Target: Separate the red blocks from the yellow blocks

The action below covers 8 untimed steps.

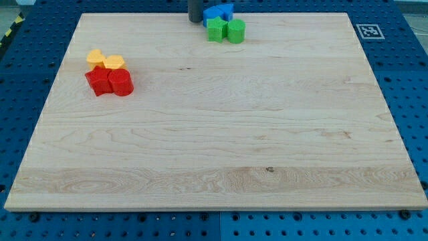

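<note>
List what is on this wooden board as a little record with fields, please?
board: wooden board on a blue pegboard
yellow blocks: two, view's left, touching the red ones
red blocks: two, just below the yellow
green blocks: two, view's top
blue blocks: above the green
my tip: top edge, just left of the blue

A pale wooden board (221,140) is laid on a blue perforated table (408,73); even light is cast.
</note>
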Tool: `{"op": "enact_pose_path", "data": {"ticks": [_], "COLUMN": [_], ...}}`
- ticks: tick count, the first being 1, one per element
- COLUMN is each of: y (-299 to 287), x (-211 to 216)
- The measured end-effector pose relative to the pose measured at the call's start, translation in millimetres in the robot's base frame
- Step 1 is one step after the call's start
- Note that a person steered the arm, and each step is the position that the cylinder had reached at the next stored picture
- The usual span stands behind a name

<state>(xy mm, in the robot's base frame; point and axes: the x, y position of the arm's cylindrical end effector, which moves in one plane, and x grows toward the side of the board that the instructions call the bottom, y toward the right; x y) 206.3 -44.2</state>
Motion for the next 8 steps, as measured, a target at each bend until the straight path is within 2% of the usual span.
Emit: {"op": "enact_pose_path", "data": {"ticks": [1, 3, 4, 6, 7, 8], "y": [-3.5, -118.9, -166.4, -186.1, -181.5, -152.7], "x": [9.4, 14.4, 43.2, 110.5, 134.7, 151.5]}}
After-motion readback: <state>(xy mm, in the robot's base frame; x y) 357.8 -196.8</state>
